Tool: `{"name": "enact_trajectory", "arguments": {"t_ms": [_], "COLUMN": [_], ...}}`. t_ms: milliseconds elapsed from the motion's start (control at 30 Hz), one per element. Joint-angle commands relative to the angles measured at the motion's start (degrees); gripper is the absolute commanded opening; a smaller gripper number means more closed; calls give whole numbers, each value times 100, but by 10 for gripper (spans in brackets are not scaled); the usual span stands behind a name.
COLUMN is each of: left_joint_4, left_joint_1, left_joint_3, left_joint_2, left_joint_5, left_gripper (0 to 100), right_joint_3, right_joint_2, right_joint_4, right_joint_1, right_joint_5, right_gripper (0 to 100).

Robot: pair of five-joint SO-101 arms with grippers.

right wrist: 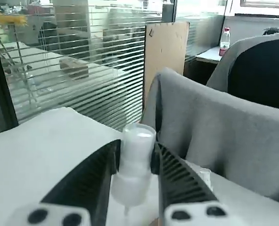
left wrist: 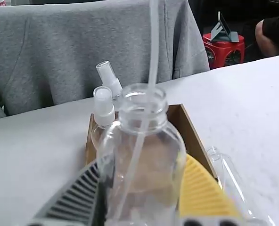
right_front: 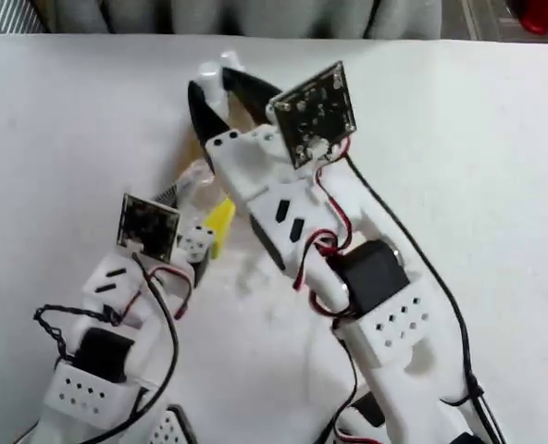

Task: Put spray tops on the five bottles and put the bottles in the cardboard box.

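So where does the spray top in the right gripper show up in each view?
High view: the spray top is the white piece at the tip of the right gripper, toward the table's far side.
Left wrist view: its thin tube runs down into the bottle's open neck.
Right wrist view: spray top clamped between the black fingers.
Shared landmark: the grey cloth behind the table.
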Motion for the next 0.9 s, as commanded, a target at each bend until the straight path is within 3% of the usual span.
{"name": "enact_trajectory", "arguments": {"t_ms": [0, 300, 767, 867], "left_joint_4": [-35, -738, -809, -809], "left_joint_1": [-75, -84, -268, -268], "left_joint_3": [-132, 334, 334, 334], "left_joint_2": [-163, -163, -163, -163], "left_joint_5": [-62, -62, -26, -26], "left_gripper": [20, 20, 20, 20], "right_joint_3": [158, 1090, 1978, 1987], "right_joint_2": [-154, -154, -822, -681], "right_joint_4": [-57, -57, -57, -57], "right_joint_1": [-57, -66, -549, -523], "right_joint_5": [-334, -624, -571, -571], "right_gripper": [15, 15, 19, 78]}}
